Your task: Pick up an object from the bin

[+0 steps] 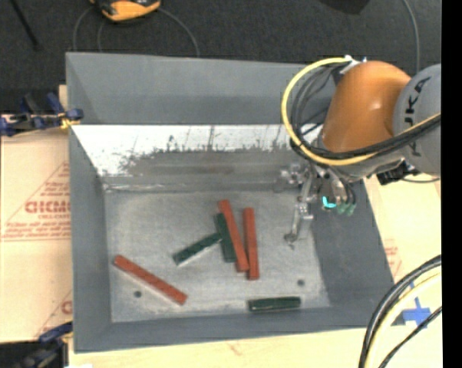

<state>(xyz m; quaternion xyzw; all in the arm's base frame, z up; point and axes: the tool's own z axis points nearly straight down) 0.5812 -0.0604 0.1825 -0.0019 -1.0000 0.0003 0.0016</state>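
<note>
The gripper (292, 240) hangs in the right part of the grey metal bin (139, 221), under the arm's orange cover (365, 106), with a loop of cable (292, 102) round the wrist. Its tip is over bare floor, apart from every stick, and I cannot tell from this view whether the claw is spread or pressed together. The nearest thing is a red stick (250, 244), which lies almost straight up and down the view, just left of the gripper and near the middle of the bin. Beside it on the left lies a second red stick (232, 228), slanted, with its upper end further left and its lower end closing on the first one toward the bottom. A short dark green stick (226, 242) lies along the left side of the slanted red one and touches it. A longer green stick (196, 250) runs from there down and to the left, its pale end pointing toward the near-left corner. These four make a small loose cluster. Well apart from them, a third red stick (149, 280) lies slanted on the left front of the floor, and a dark green stick (275, 304) lies flat along the front wall, below the gripper and a little to its left
</note>
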